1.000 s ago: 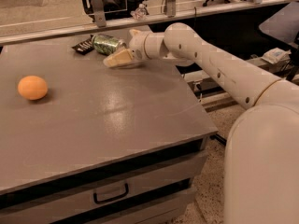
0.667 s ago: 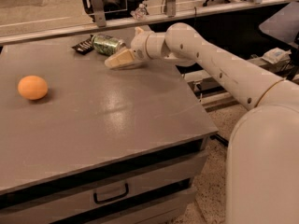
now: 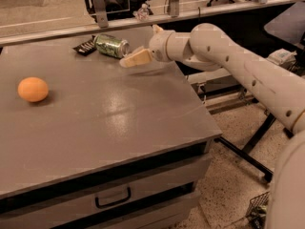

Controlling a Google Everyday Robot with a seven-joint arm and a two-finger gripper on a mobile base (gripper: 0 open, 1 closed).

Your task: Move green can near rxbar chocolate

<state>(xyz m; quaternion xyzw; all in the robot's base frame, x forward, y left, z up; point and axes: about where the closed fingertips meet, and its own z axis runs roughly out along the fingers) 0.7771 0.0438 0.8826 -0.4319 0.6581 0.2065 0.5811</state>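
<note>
Green can (image 3: 112, 46) lying on its side at the far edge of the table (image 3: 119, 123), silver end toward the arm. Rxbar chocolate (image 3: 86, 46) flat just to its left, the two just beside each other; cannot tell whether they touch. Gripper (image 3: 140, 49) sits low over the far right part of the table, just right of the can and apart from it, spread and holding nothing. Judgement: the placing looks done, since the can already rests next to the bar; what is left is for the arm to draw clear without nudging the can (on its side it could roll easily). Orange (image 3: 33, 89) well apart at the left, not involved. Containers: two drawers in the table front, the upper with a dark handle (image 3: 112, 198), both closed, contents not visible. A wire basket (image 3: 257, 208) on the floor at lower right, only partly in view; cannot tell what is in it.
</note>
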